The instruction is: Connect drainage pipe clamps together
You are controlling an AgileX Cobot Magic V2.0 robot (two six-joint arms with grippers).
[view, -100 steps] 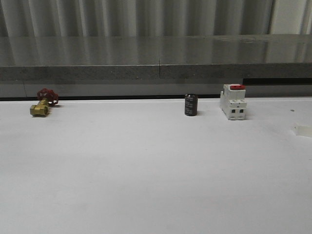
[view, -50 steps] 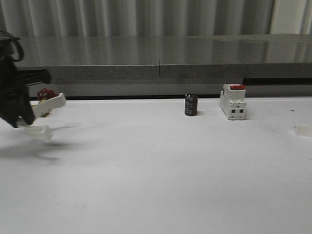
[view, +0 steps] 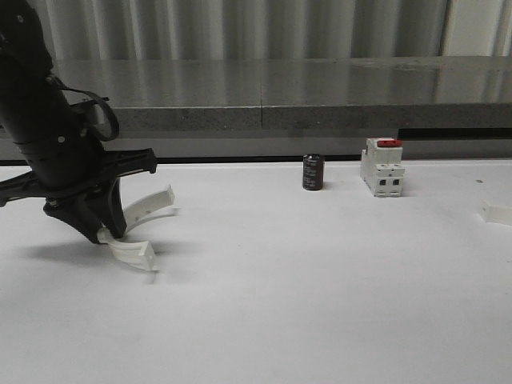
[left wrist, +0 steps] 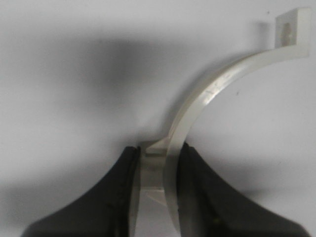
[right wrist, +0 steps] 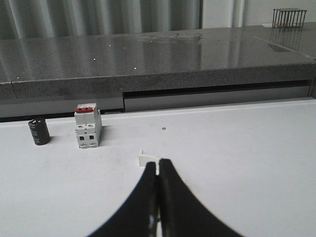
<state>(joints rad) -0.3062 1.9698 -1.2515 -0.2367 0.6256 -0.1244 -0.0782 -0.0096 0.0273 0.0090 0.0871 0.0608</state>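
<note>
One white half-ring drainage pipe clamp (view: 149, 203) hangs low over the left side of the white table (view: 304, 280), its lower end (view: 136, 254) close to the surface. My left gripper (view: 104, 234) is shut on it partway along its arc. In the left wrist view the clamp (left wrist: 212, 94) curves away from the gripper (left wrist: 157, 150) to a flat end tab (left wrist: 293, 27). My right gripper (right wrist: 158, 163) is shut with nothing between its fingers, hovering over the table.
A black cylinder (view: 313, 172) and a white boxy switch with a red top (view: 382, 168) stand at the table's back. A second white half-ring clamp lies at the right edge, just past the right fingertips (right wrist: 146, 157). A grey ledge (view: 264, 104) runs behind.
The left arm came in from the left edge carrying the clamp, moved right over the table, and now hides the brass valve seen earlier.
</note>
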